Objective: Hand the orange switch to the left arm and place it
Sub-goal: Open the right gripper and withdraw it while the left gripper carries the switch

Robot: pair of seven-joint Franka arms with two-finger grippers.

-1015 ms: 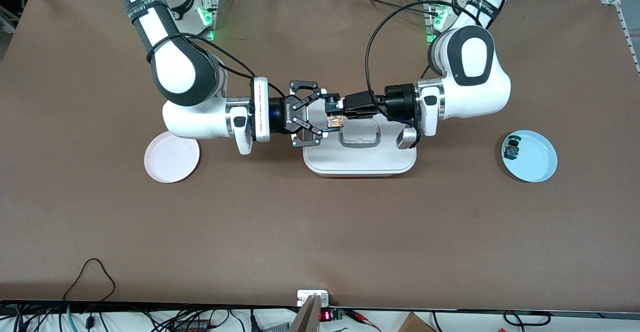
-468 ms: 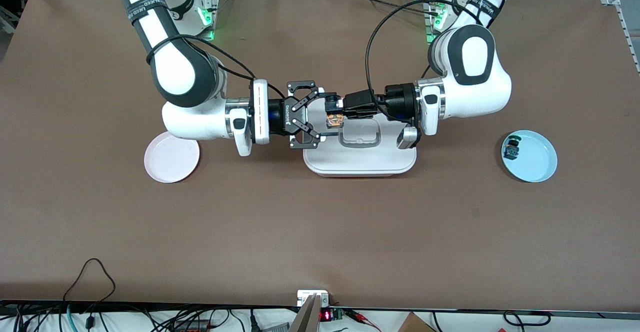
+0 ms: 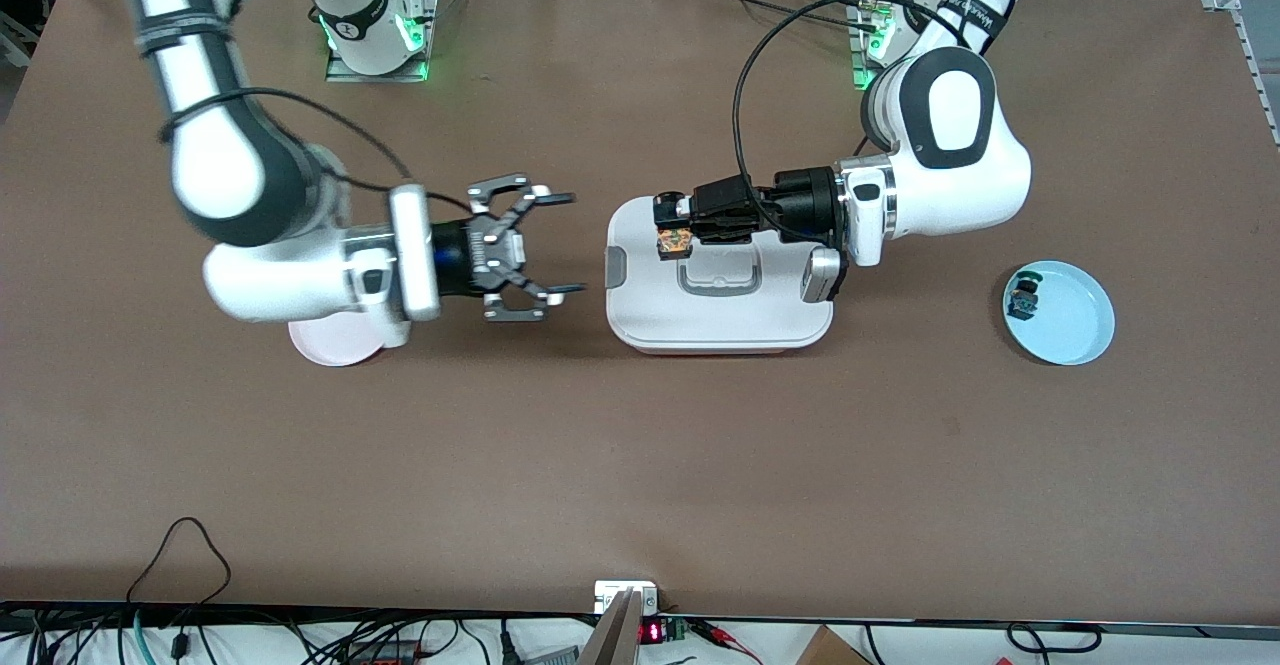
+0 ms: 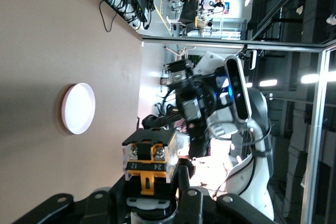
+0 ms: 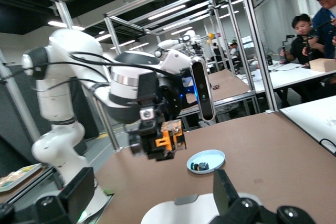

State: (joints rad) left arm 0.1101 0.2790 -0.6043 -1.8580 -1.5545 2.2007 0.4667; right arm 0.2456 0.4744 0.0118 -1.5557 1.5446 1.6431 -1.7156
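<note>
Orange switch [image 3: 673, 240] sits clamped in my left hand [image 3: 668, 225] above the box [image 3: 720, 320] at frame centre; my right hand [image 3: 565, 245], fingers wide, should keep backing away, the switch handed over.

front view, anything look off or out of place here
Nothing spilled or damaged. The left gripper holds the orange switch over the box; the right gripper hangs open over the table beside the box. The other switch sits on the blue plate.

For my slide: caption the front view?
Left gripper holds the orange switch over the box; right gripper open beside it.
</note>
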